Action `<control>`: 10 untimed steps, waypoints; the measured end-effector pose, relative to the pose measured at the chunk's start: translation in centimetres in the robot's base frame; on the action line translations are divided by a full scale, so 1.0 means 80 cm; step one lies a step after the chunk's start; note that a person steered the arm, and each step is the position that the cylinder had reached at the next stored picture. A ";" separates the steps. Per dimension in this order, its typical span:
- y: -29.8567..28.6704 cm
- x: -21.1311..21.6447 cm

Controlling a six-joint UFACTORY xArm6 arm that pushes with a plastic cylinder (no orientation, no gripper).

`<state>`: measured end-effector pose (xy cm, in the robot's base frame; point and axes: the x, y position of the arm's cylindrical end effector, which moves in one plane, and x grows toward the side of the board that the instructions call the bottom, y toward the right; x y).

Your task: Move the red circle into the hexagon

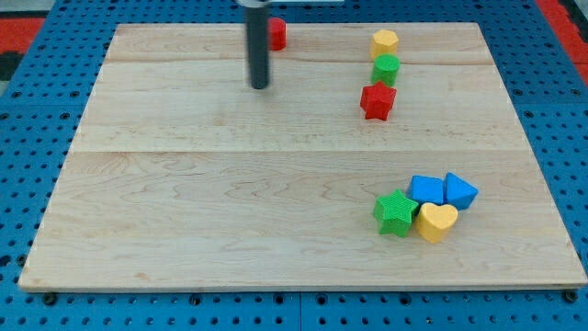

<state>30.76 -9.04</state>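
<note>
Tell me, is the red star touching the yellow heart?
No, the red star sits just below the green block near the view's top, far apart from the yellow heart low on the view's right.

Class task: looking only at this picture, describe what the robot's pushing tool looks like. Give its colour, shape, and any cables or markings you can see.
It is a straight, smooth, dark grey to black cylindrical rod, entering from the view's top edge. My tip is a plain blunt end. No cables, labels or markings show on it; the arm above is out of frame.

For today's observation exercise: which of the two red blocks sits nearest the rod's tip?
The red circle, just up-right of my tip; the red star lies farther right.
</note>
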 end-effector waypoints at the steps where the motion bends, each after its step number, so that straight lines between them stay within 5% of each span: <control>1: -0.065 -0.089; 3: 0.067 -0.127; 5: 0.055 -0.114; 7: 0.123 -0.116; 8: 0.066 -0.116; 10: 0.169 -0.113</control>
<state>21.73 4.44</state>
